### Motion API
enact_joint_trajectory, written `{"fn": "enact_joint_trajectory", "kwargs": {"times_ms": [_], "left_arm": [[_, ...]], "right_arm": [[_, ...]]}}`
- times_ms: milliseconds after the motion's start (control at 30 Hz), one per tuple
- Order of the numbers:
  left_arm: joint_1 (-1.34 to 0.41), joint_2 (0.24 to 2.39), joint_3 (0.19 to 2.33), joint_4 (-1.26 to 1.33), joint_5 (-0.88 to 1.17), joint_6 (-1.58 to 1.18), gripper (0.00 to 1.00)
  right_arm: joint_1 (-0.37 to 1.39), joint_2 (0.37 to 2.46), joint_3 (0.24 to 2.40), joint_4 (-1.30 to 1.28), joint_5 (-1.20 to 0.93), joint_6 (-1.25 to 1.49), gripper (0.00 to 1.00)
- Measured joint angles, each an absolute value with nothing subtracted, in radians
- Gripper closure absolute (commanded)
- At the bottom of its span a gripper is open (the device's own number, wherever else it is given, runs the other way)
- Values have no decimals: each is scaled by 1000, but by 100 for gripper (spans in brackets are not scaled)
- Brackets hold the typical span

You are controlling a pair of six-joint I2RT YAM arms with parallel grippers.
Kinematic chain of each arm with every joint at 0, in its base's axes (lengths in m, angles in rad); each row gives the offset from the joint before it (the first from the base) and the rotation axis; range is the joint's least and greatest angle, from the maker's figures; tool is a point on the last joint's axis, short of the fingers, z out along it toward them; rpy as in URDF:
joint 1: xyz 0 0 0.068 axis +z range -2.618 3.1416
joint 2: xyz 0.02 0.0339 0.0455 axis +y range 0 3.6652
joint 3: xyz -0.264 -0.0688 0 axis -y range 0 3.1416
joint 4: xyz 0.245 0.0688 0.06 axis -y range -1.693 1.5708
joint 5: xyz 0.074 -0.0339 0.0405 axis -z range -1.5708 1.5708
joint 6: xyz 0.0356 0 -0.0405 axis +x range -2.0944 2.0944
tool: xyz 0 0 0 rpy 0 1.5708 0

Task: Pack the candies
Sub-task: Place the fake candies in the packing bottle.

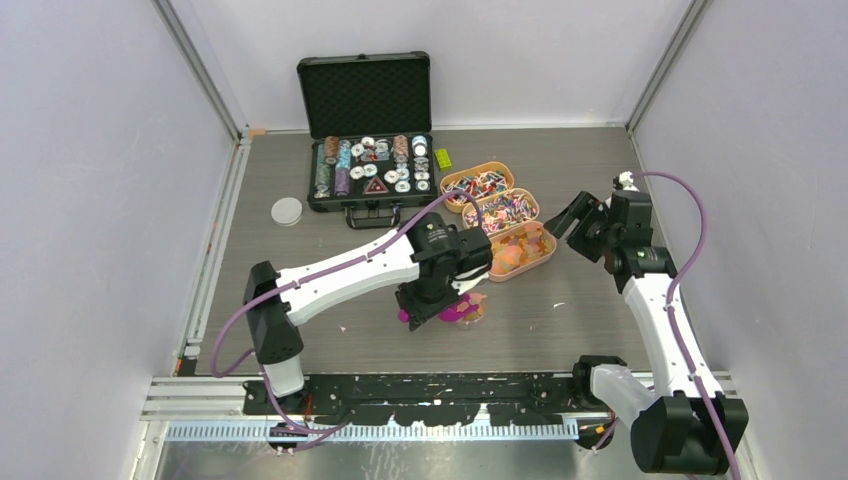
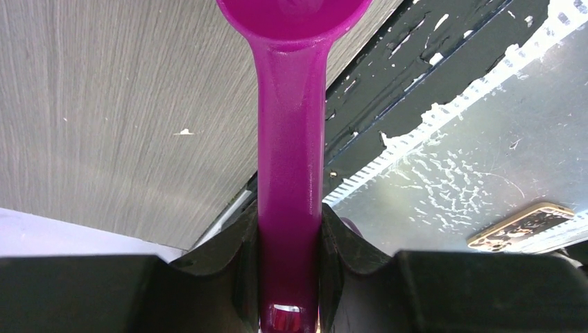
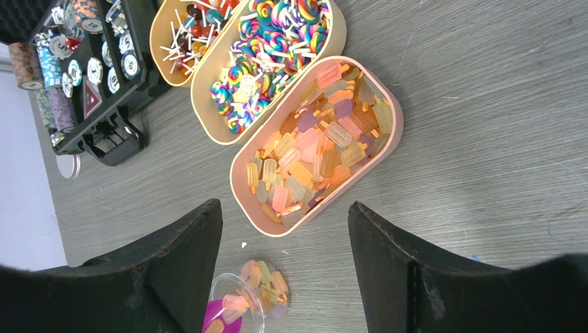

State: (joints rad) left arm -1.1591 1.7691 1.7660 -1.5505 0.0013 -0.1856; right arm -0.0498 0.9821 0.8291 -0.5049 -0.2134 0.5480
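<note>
My left gripper [image 1: 428, 303] is shut on the handle of a magenta scoop [image 2: 290, 139]. The scoop's bowl [image 3: 220, 316] holds a few popsicle-shaped candies at the mouth of a small clear jar [image 3: 260, 288], which has several pastel candies in it. The jar [image 1: 470, 310] stands in front of three oval trays. The nearest tray [image 3: 392, 146] holds pastel popsicle candies [image 3: 315, 149], the middle one swirl lollipops [image 3: 267, 52], the far one small stick sweets [image 3: 191, 31]. My right gripper [image 3: 284, 208] is open and empty, hovering right of the trays [image 1: 545, 255].
An open black case [image 1: 370, 170] of poker chips stands at the back. A small yellow-green block [image 1: 443, 158] lies to its right. A round white lid [image 1: 287, 211] lies left of the case. The black rail [image 1: 430, 385] runs along the near edge.
</note>
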Motion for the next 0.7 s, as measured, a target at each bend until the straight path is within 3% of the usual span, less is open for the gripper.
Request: {"fn": "enact_joint_trajectory", "kwargs": {"times_ms": [333, 700], "left_arm": [[-1169, 1769, 1736, -1554, -14, -237, 100], [-1176, 1769, 1731, -1554, -33, -258, 100]], "right_arm": [[-50, 949, 799, -492, -300, 578, 42], [-50, 907, 742, -482, -399, 640, 44]]}}
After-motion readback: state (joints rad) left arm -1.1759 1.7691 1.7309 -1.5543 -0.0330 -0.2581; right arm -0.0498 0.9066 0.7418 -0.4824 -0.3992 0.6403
